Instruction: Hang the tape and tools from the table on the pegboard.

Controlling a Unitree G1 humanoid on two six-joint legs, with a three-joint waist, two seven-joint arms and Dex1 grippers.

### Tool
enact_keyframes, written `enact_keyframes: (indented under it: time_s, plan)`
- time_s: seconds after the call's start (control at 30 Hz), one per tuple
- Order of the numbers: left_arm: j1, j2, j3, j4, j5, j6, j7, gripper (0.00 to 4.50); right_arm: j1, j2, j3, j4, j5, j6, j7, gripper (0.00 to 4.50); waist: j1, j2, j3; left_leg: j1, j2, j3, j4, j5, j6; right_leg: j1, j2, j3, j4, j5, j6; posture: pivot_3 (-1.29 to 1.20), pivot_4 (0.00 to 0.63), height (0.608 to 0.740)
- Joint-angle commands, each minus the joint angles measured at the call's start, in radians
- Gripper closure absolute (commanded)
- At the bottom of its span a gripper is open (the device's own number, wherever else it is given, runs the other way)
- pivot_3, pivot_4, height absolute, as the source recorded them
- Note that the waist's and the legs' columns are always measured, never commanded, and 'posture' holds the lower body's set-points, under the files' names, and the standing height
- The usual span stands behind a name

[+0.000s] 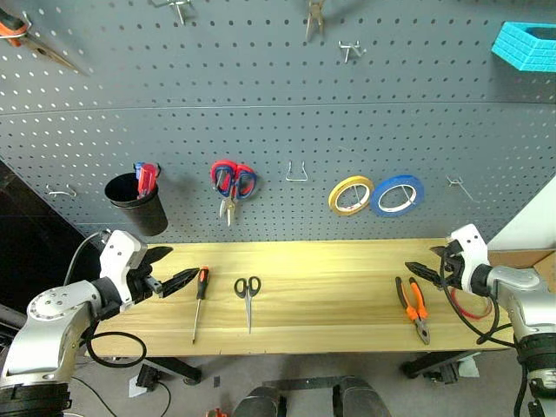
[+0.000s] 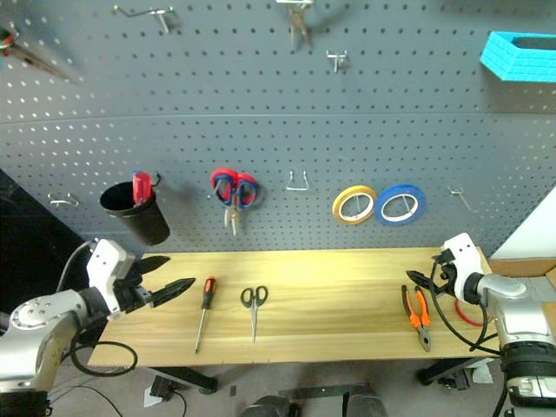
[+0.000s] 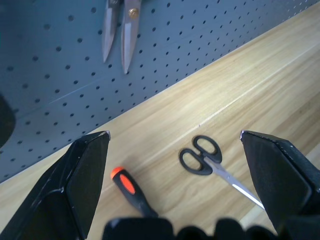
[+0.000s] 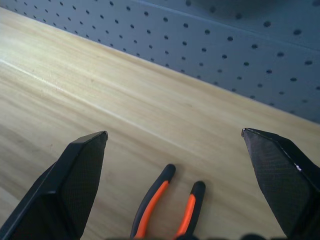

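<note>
Pliers (image 1: 414, 307) lie at the lower right of the head view on the table (image 1: 330, 269), screwdriver (image 1: 199, 300) and black scissors (image 1: 248, 295) at lower centre-left. The red tape (image 1: 473, 306) sits half hidden behind the right gripper (image 1: 423, 268). Both grippers — the left gripper (image 1: 169, 274) too — are spread and empty. Risk, as I judge it: the right arm's dangling cable snagging the tape — or slim handles slipping from a shallow pinch.

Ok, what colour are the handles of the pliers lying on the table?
Orange and black. The pliers show best in the head view, handles toward the pegboard.
</note>
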Motion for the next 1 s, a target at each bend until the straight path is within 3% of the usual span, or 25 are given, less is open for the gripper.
enact_keyframes:
  time_s: [0.03, 0.13, 0.27, 0.47, 0.7, 1.0]
  plan:
    - [-0.029, -0.014, 0.025, 0.002, -0.014, 0.003, 0.030, 0.02, 0.001, -0.026, -0.025, -0.051, 0.015, 0.021, 0.002, 0.00, -0.001, 0.000, 0.004, 0.000, 0.000, 0.000, 0.000, 0.000, 0.000, 0.000, 0.000, 0.000, 0.000, 0.000, 0.000, -0.08, 0.145, 0.740]
    - [-0.035, -0.030, 0.032, -0.021, -0.053, 0.025, 0.022, 0.02, 0.007, -0.034, -0.028, -0.060, 0.010, 0.048, -0.013, 0.00, -0.002, -0.002, 0.013, 0.000, 0.000, 0.000, 0.000, 0.000, 0.000, 0.000, 0.000, 0.000, 0.000, 0.000, 0.000, -0.09, 0.156, 0.740]
    - [-0.013, -0.030, -0.052, -0.060, -0.029, 0.026, -0.017, 0.02, 0.007, -0.041, -0.033, -0.075, 0.000, 0.117, -0.057, 0.00, -0.003, -0.003, 0.032, -0.001, 0.000, 0.000, 0.000, 0.000, 0.000, 0.000, 0.000, 0.000, 0.000, 0.000, 0.000, -0.10, 0.192, 0.740]
    - [-0.094, -0.144, -0.234, -0.078, -0.014, 0.033, -0.040, 0.02, -0.002, -0.044, -0.003, -0.024, -0.074, 0.234, -0.166, 0.00, -0.001, -0.007, 0.065, -0.002, 0.000, 0.001, 0.000, 0.000, 0.000, 0.000, -0.002, -0.001, -0.001, 0.000, 0.000, -0.13, 0.236, 0.740]
    - [-0.247, -0.304, -0.528, 0.023, 0.158, -0.063, -0.043, 0.02, -0.104, -0.016, -0.044, 0.122, -0.110, 0.314, -0.343, 0.00, -0.008, -0.009, 0.095, -0.003, 0.000, 0.004, 0.000, 0.000, -0.001, 0.000, -0.002, 0.000, -0.004, 0.002, 0.001, -0.16, 0.277, 0.740]
    - [-0.378, -0.513, -0.675, 0.053, 0.212, -0.064, -0.022, 0.02, -0.113, 0.050, -0.154, 0.154, -0.052, 0.360, -0.449, 0.00, -0.027, -0.012, 0.127, -0.006, 0.000, 0.007, 0.001, -0.001, 0.002, -0.001, -0.002, 0.001, -0.011, 0.004, 0.002, -0.16, 0.309, 0.740]
